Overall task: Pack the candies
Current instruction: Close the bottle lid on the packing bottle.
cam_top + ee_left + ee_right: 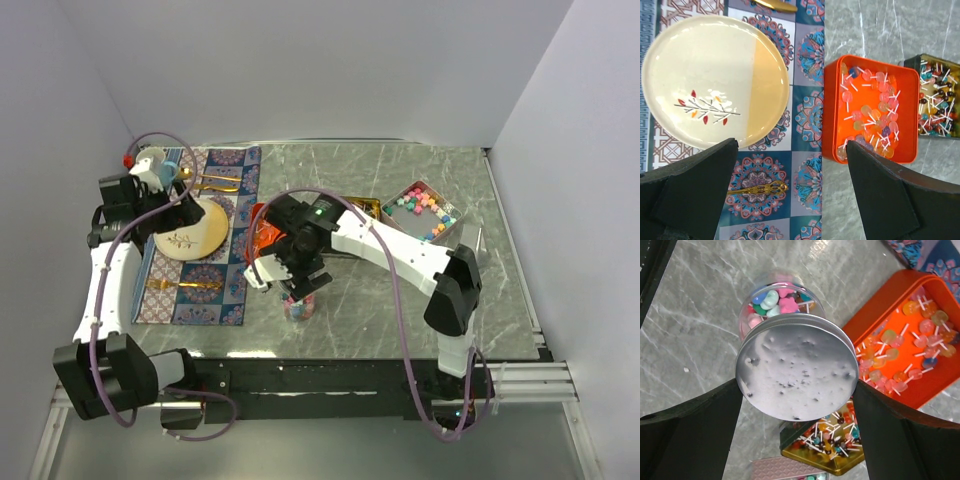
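Nearly there, it looks: candies [774, 297] are filling the jar [747, 322] on the worktop, and your R end effector [796, 385] is clamping the lid [795, 362] just above it. L end effector [792, 145] is hanging apart, empty. Lid isn't seated yet; more candies are sitting in the far box [437, 199].

table [875, 30] was grey marble-look, smooth, faint sheen | lid [797, 367] was silver metal, dull, speckled and pitted | jar [746, 322] was clear, glossy, glass or plastic unclear | candies [772, 297] glossy | tray [831, 120] orange plastic, glossy | tin [837, 469] gold metal, shiny | plate [705, 65] glazed, smooth | placemat [805, 115] printed, matt | fork [757, 190] gold, polished
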`<state>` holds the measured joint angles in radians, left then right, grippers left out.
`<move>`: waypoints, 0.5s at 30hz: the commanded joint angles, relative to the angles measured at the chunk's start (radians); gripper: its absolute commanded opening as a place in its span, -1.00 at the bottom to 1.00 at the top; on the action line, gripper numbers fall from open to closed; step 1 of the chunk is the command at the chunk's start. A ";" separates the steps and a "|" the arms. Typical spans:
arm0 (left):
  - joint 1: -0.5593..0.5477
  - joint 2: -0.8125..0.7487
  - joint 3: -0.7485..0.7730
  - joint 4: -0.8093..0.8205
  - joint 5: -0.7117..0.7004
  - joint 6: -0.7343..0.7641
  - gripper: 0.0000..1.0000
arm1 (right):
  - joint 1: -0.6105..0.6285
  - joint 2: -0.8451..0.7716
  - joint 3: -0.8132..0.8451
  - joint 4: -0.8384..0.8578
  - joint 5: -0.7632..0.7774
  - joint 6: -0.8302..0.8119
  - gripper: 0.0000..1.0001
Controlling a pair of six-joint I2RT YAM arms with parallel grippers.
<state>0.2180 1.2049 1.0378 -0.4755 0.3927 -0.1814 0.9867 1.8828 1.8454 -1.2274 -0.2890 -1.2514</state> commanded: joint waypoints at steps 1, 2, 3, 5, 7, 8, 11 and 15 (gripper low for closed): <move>0.014 -0.060 -0.016 0.031 0.003 -0.004 0.93 | 0.003 0.022 -0.009 -0.004 0.017 0.007 0.52; 0.017 -0.067 -0.021 0.032 0.002 -0.009 0.93 | 0.009 0.029 -0.023 0.006 0.019 0.010 0.52; 0.017 -0.071 -0.027 0.034 0.005 -0.012 0.93 | 0.010 0.033 -0.029 0.020 0.019 0.012 0.53; 0.018 -0.080 -0.031 0.035 0.009 -0.021 0.93 | 0.026 0.044 -0.044 0.028 0.024 0.015 0.54; 0.023 -0.090 -0.035 0.035 0.009 -0.021 0.93 | 0.032 0.067 -0.052 0.039 0.027 0.024 0.54; 0.024 -0.093 -0.035 0.034 0.006 -0.020 0.93 | 0.038 0.075 -0.058 0.043 0.030 0.026 0.54; 0.027 -0.103 -0.039 0.031 0.003 -0.013 0.93 | 0.044 0.096 -0.060 0.058 0.039 0.030 0.55; 0.032 -0.114 -0.062 0.034 0.015 -0.013 0.93 | 0.047 0.111 -0.058 0.060 0.044 0.030 0.54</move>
<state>0.2420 1.1282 0.9966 -0.4740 0.3943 -0.1890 1.0256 1.9858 1.7901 -1.1900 -0.2523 -1.2339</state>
